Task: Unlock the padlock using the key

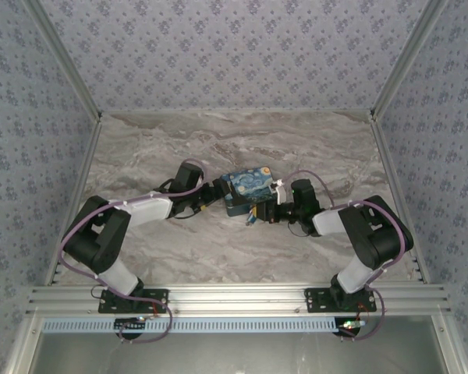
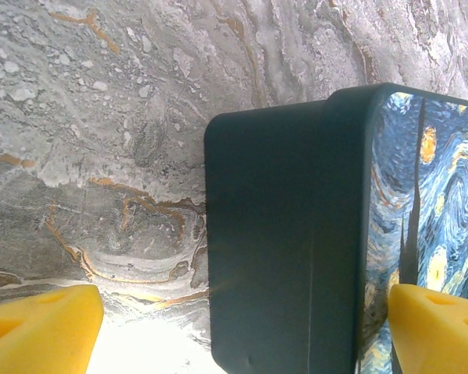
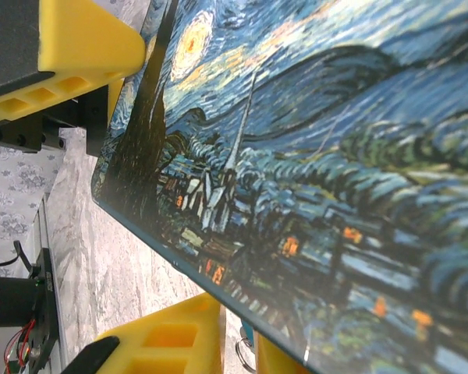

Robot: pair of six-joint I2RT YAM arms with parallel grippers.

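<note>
"Grey marble tabletop. What stood on it?"

"The starry-night printed box, about the middle, with an arm at each side. The left gripper was at its left end and the right gripper at its near right corner."

"How were the left fingers set?"

"Wide. From the left wrist, one yellow fingertip hung over bare table, clear of the box's dark side wall. The other was over the printed lid."

"And the right?"

"Its yellow fingers were nearly closed, with the box's printed edge running beside them. Whether they pressed on it, I could not tell."

"And the padlock?"

"A small blue thing with a thin metal loop was held just beside the box's near side, between the right gripper's fingers. I took that for it. It was too small to say more."
</note>
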